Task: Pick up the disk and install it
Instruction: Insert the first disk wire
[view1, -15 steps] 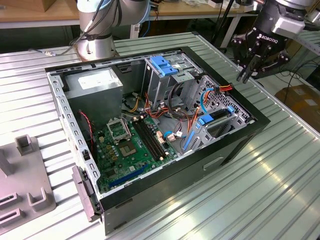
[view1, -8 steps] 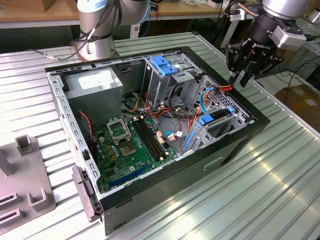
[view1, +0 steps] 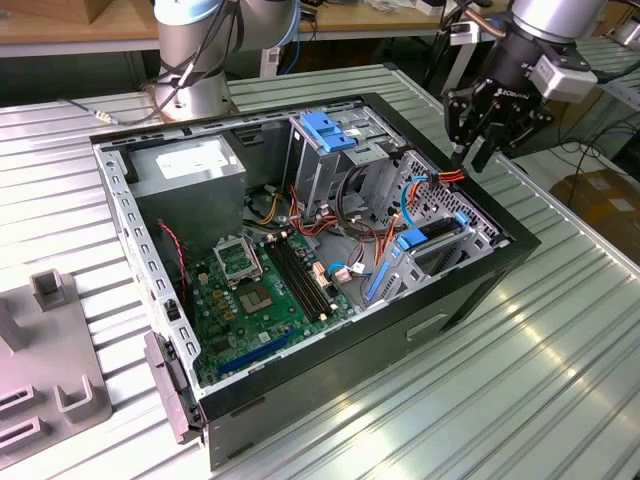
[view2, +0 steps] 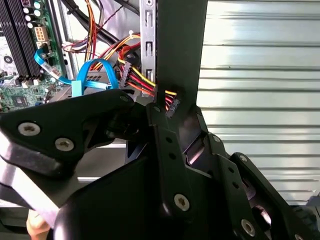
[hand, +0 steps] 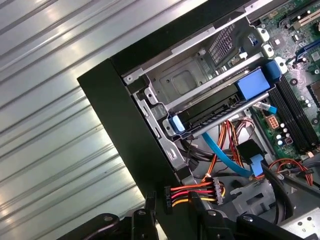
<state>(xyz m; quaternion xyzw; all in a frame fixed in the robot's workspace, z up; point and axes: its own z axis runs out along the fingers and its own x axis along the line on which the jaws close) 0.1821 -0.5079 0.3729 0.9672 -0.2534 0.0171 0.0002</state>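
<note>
The disk (view1: 441, 233) stands on edge in the drive bay at the corner of the open computer case (view1: 470, 290) on the exterior view's right. It is dark, with blue rails at its ends. In the first wrist view the disk (hand: 212, 106) sits between the bay's metal bars. My gripper (view1: 466, 157) hangs over the case rim just beyond the bay. It is part open at a black power connector (hand: 192, 192) with red, yellow and orange wires. In the second wrist view that power connector (view2: 170, 102) sits at the fingertips.
Inside the case are a grey power supply (view1: 190, 170), a green motherboard (view1: 260, 285) and a tall metal cage with a blue latch (view1: 325, 130). A blue data cable (hand: 225, 160) loops beside the bay. A grey fixture (view1: 50, 340) lies on the ribbed table on the exterior view's left.
</note>
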